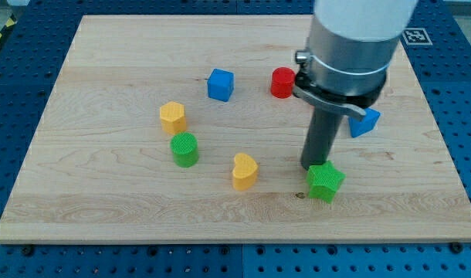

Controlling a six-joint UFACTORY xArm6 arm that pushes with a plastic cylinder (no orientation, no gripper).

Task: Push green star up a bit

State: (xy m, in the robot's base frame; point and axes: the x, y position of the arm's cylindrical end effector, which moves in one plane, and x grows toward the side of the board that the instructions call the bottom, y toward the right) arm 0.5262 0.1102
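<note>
The green star (pixel 326 182) lies on the wooden board (pixel 104 201) at the lower right of the view. My tip (pixel 310 166) stands just at the star's upper left edge, touching or nearly touching it. The dark rod rises from there to the large grey arm body at the view's top right.
A yellow heart-shaped block (pixel 244 171) lies left of the star. A green cylinder (pixel 184 149) and a yellow hexagonal block (pixel 173 117) lie further left. A blue cube (pixel 220 84) and a red cylinder (pixel 282 82) lie above. A blue block (pixel 366 122) is partly hidden behind the arm.
</note>
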